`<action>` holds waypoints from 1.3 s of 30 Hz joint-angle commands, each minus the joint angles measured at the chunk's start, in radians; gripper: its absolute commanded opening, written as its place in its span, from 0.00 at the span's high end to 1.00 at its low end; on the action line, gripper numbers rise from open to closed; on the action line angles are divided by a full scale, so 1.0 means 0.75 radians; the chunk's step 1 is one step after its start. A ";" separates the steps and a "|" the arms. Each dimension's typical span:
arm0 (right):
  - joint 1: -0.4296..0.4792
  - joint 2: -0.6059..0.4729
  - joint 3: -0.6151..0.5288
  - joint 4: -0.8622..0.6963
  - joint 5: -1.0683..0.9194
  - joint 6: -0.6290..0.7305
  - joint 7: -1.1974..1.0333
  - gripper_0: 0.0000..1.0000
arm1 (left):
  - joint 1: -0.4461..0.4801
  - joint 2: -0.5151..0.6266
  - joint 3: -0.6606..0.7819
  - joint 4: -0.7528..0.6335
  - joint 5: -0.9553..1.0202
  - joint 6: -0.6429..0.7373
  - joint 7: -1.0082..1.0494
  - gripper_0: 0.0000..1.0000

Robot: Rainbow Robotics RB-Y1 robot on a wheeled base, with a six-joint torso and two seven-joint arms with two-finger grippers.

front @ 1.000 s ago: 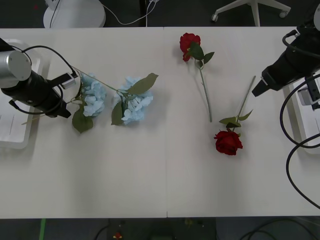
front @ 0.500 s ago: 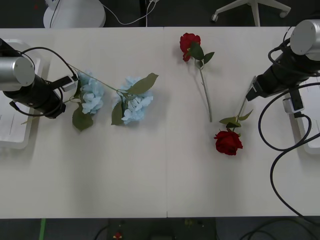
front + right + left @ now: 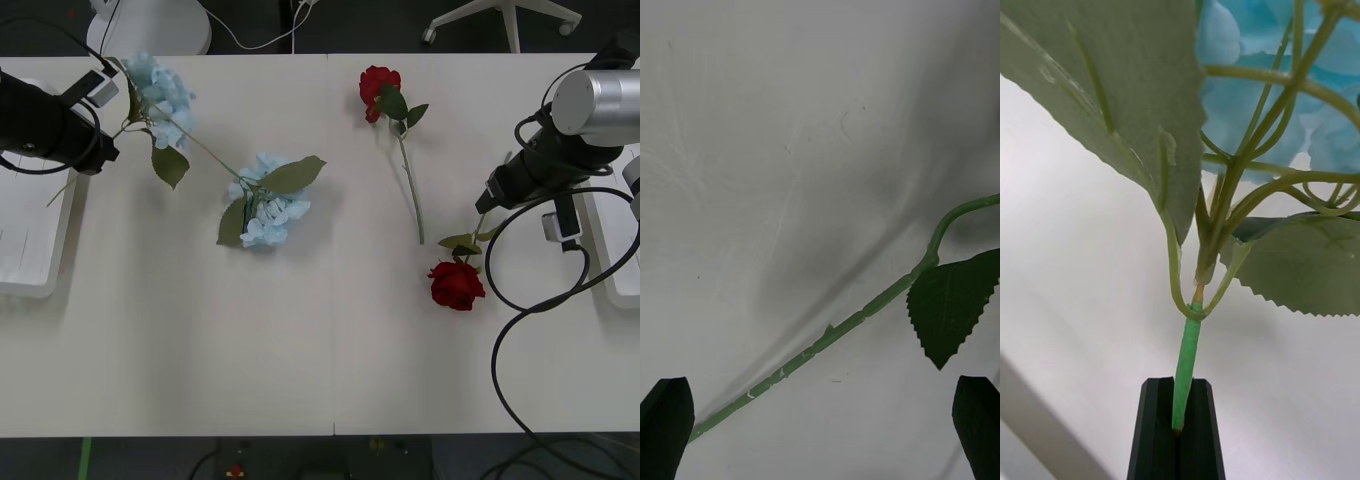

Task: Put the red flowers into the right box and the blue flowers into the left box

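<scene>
The left gripper (image 3: 1177, 431) pinches the pale blue hydrangea's thin green stem (image 3: 1185, 360); light, floppy. The right gripper (image 3: 820, 427) gapes over the red rose's stem (image 3: 857, 319).

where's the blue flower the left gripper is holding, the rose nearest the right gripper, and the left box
held blue flower (image 3: 158, 88): front view, on its petal cluster.
nearest rose (image 3: 456, 284): front view, on the red bloom.
left box (image 3: 28, 272): front view, on its near rim.

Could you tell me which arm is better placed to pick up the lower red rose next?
The right: its open claw straddles that rose's stem, while the left claw is shut on a blue flower.
</scene>
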 commanded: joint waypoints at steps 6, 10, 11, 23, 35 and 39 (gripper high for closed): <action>0.046 0.109 -0.068 -0.013 0.127 0.021 0.014 0.00 | 0.134 0.252 0.437 -0.053 0.014 0.119 0.163 1.00; 0.058 0.140 -0.107 -0.013 0.168 0.019 0.031 0.00 | 0.258 0.308 0.633 -0.091 -0.070 0.119 0.320 1.00; 0.060 0.142 -0.115 -0.013 0.174 0.019 0.033 0.00 | 0.295 0.312 0.680 -0.112 -0.111 0.119 0.377 1.00; 0.097 0.199 -0.187 -0.013 0.239 -0.020 0.090 0.00 | 0.500 0.283 0.842 -0.206 -0.485 0.102 0.752 1.00; 0.132 0.248 -0.223 -0.013 0.301 -0.081 0.145 0.00 | 0.502 0.103 0.840 -0.204 -0.809 0.045 0.991 1.00; 0.134 0.258 -0.232 -0.013 0.315 -0.083 0.158 0.00 | 0.504 0.072 0.834 -0.206 -0.815 0.043 0.985 1.00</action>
